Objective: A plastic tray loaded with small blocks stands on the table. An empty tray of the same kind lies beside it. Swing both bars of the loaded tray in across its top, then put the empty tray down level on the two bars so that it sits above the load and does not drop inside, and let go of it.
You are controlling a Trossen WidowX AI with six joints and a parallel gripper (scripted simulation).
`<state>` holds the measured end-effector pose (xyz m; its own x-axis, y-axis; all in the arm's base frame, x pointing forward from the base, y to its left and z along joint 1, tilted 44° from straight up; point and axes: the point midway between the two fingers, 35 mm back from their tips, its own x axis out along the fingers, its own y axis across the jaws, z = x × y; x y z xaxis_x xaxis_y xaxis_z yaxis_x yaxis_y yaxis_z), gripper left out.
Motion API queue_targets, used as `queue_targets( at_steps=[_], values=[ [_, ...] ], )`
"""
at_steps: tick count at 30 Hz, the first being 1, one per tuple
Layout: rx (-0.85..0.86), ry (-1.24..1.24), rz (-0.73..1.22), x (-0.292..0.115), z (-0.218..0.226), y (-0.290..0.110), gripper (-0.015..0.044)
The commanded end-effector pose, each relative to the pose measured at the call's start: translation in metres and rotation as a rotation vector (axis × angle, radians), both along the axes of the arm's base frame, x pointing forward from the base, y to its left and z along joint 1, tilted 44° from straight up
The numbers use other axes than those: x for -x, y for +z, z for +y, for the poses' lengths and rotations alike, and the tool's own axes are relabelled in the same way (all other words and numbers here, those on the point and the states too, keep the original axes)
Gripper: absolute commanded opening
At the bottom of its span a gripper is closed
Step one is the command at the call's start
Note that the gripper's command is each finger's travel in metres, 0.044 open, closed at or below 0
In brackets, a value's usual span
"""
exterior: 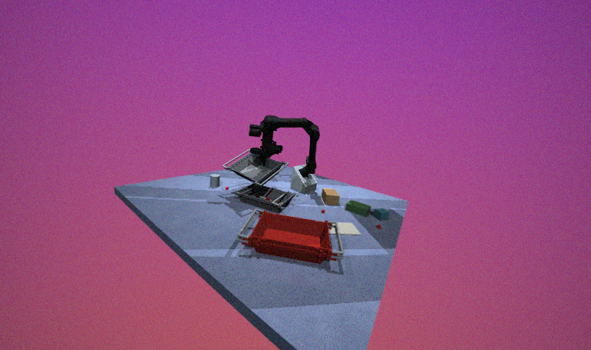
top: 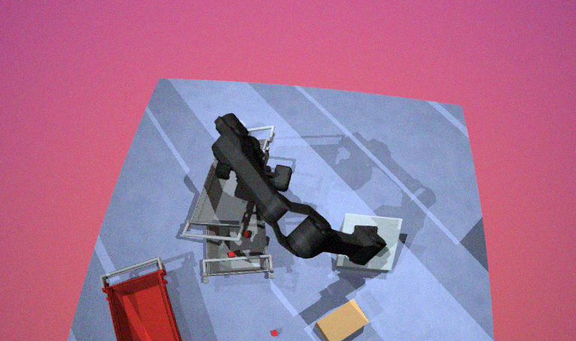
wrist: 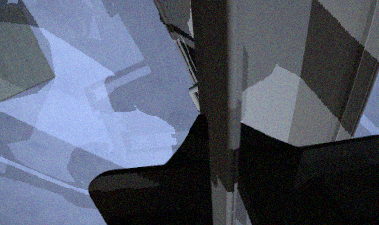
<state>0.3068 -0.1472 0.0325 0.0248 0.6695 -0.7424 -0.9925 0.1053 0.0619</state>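
Note:
My gripper is shut on a side wall of the empty grey tray. The arm hides the fingertips in the top view. The held tray is in the air, clearly tilted, with its wire bars out at its ends. Below it stands the loaded grey tray, partly covered by the held one in the top view. Its near bar lies across its top. In the exterior view its far bar also seems to lie inward, partly obscured. Red blocks lie inside.
A red tray stands in front. An orange box, a green box and a teal box are to the right. A grey cylinder stands behind. The pale pedestal is under the arm's base.

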Motion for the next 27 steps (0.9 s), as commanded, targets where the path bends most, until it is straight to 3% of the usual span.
queue_targets(
  at_steps=[1,16,27],
  values=[
    [0.007,0.031,-0.068,-0.005,0.006,0.015,0.0],
    [-0.013,0.221,-0.238,-0.018,0.054,0.046,0.0],
    [-0.014,0.23,-0.246,-0.018,0.056,0.047,0.0]
  ],
)
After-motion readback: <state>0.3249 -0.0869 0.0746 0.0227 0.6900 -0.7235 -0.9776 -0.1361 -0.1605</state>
